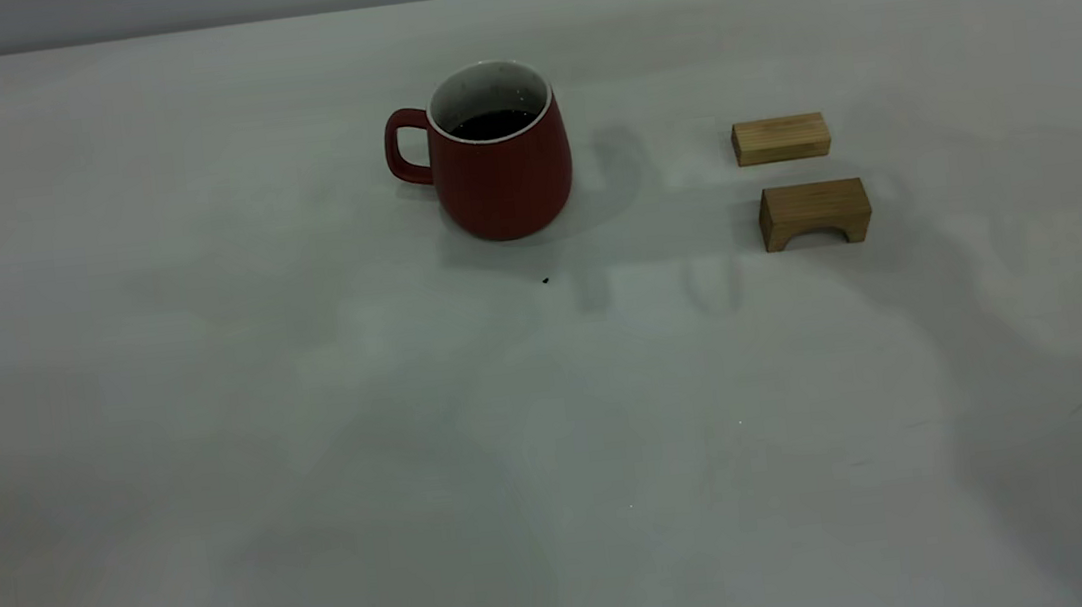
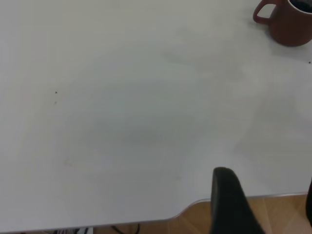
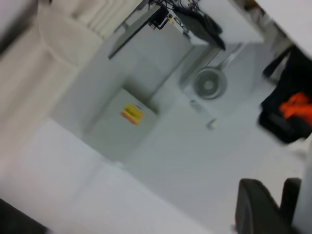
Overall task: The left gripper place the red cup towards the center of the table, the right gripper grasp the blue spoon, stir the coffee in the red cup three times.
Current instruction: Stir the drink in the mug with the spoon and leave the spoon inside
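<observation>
Two hazards: the blue spoon shows in no view while the right gripper (image 3: 270, 184) (grip state cannot be told) points off the table (image 1: 212, 428), and the left gripper (image 2: 265, 180), spread wide and empty, sits well short of the red cup (image 1: 503, 182), whose coffee (image 1: 492, 125) could slop if nudged.

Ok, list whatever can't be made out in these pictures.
- Spoon: in no view.
- Cup: cut off by the frame edge in the left wrist view.
- Left gripper: outside the exterior view; mostly cut off by the left wrist view's edge.
- Right gripper: outside the exterior view; the blurred right wrist view faces the room, so what lies under it is unseen.
</observation>
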Controlling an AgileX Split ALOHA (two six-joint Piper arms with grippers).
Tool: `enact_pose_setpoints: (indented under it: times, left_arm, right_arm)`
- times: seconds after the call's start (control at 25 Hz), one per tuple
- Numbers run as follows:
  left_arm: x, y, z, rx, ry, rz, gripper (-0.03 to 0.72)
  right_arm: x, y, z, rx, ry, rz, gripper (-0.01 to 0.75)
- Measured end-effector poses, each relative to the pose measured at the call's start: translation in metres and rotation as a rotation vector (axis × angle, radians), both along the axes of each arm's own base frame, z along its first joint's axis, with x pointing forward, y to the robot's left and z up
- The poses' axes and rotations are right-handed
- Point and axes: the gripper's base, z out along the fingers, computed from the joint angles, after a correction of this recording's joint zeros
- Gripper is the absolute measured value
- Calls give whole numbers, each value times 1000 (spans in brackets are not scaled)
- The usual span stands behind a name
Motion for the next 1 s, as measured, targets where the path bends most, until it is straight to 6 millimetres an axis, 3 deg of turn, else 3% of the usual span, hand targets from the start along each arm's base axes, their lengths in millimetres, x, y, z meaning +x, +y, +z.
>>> enact_pose_setpoints:
  times: [0.16,0.36,0.64,1.0]
  left_arm:
    - [0,0,0,0,0,0,449]
    - [0,0,0,0,0,0,449]
    - [0,0,0,0,0,0,449]
    - [0,0,0,0,0,0,449]
  right_arm:
    - [2,3,3,30,194,-23,122]
    - [19,21,-1,76,336,-11,122]
    - [42,24,-49,80,509,-57,122]
    - [51,-8,-119,47,634,-153,122]
